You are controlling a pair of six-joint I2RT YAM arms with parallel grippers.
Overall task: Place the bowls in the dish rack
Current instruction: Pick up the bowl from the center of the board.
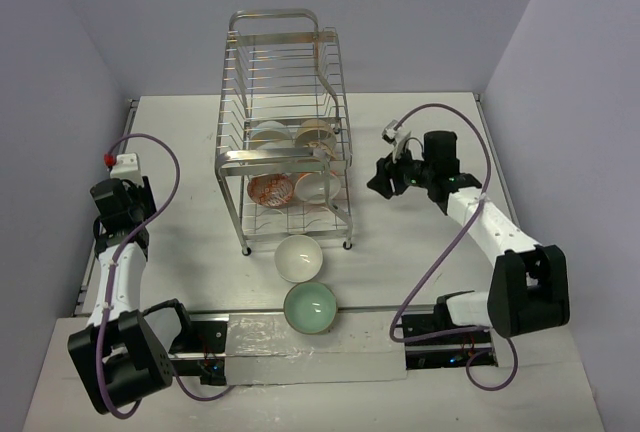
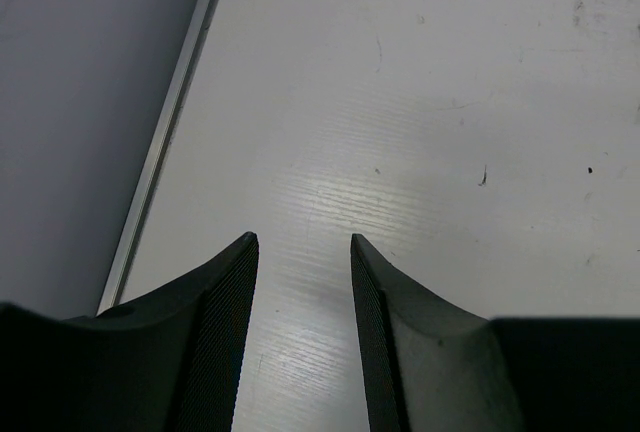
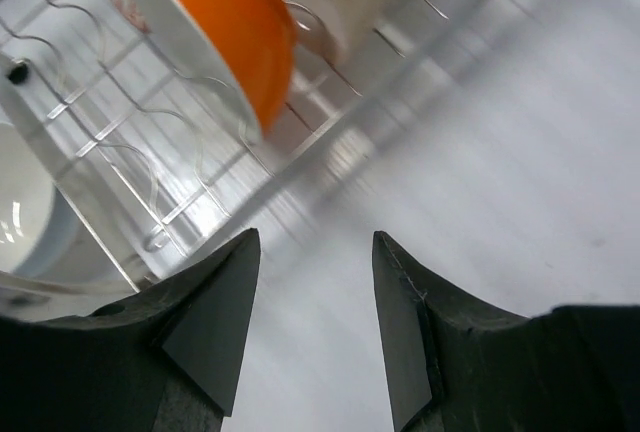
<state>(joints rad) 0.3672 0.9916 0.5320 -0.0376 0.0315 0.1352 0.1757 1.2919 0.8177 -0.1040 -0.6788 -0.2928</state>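
From above, the tall silver wire dish rack (image 1: 285, 132) stands mid-table (image 1: 180, 152), its long axis running near to far. A round white ceramic bowl (image 1: 299, 257) and a mint green bowl (image 1: 310, 308) sit upright towards the near edge.

Left wrist: the left gripper (image 2: 302, 242) is parted and empty, by the left edge.

Right wrist: the right gripper (image 3: 315, 237) is parted and empty, beside the rack's tilted orange bowl (image 3: 215, 32).

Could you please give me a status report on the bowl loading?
Left gripper open, empty, over table. Right gripper open, empty, beside dish rack. White bowl and mint bowl on table, not yet racked. Nothing blocking them.
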